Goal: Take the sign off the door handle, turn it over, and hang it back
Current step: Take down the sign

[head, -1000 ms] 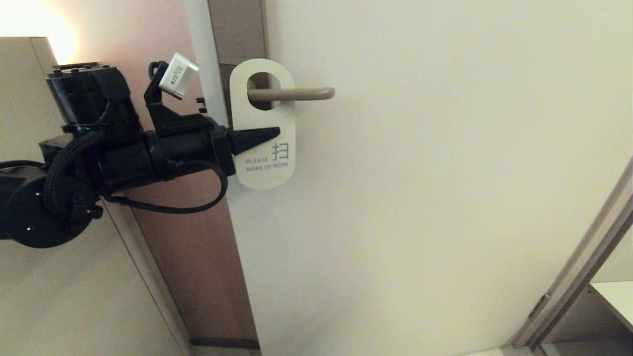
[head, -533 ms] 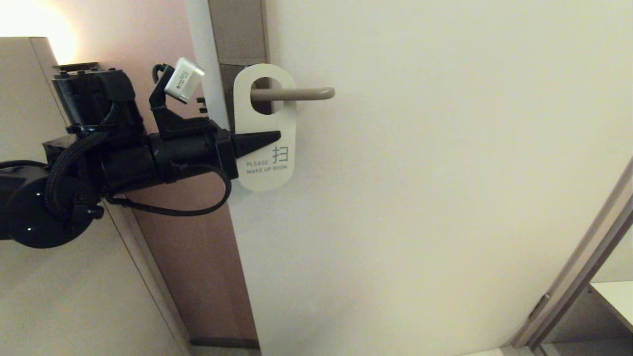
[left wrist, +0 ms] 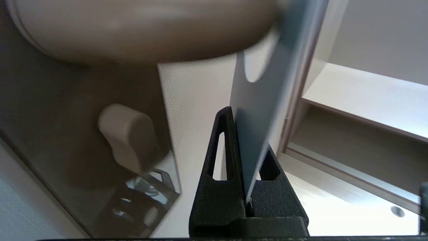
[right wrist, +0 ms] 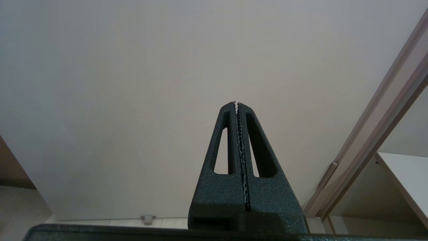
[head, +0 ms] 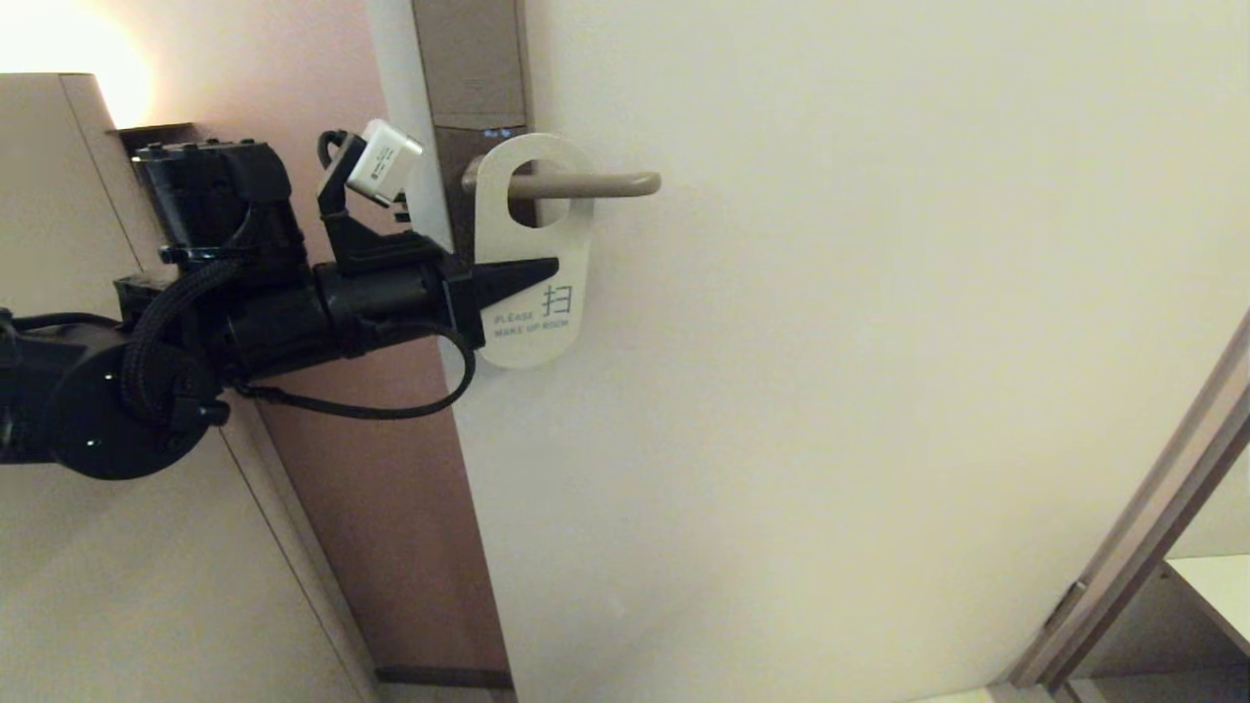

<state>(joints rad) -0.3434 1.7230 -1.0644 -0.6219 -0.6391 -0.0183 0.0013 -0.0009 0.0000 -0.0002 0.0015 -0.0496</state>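
Observation:
The sign (head: 535,293) hangs by its oval hole on the door handle (head: 586,184), its white "PLEASE MAKE UP ROOM" face towards me. My left gripper (head: 547,266) is shut on the sign's left edge at mid-height, reaching in from the left. In the left wrist view the sign (left wrist: 264,87) stands edge-on between the closed fingers (left wrist: 220,147), its bluish face showing, and the handle (left wrist: 140,30) crosses close above. The right gripper (right wrist: 236,103) is shut and empty, facing the bare door, out of the head view.
The handle sits on a tall brownish lock plate (head: 474,68) at the pale door's (head: 830,391) left edge. A thumb-turn knob (left wrist: 128,137) sits below the handle. A brown wall panel (head: 371,508) lies left, a door frame (head: 1133,547) and shelf (head: 1211,586) at lower right.
My left gripper has moved right along the handle with the sign in it. The sign has slid right, away from the lock plate, and tilted.

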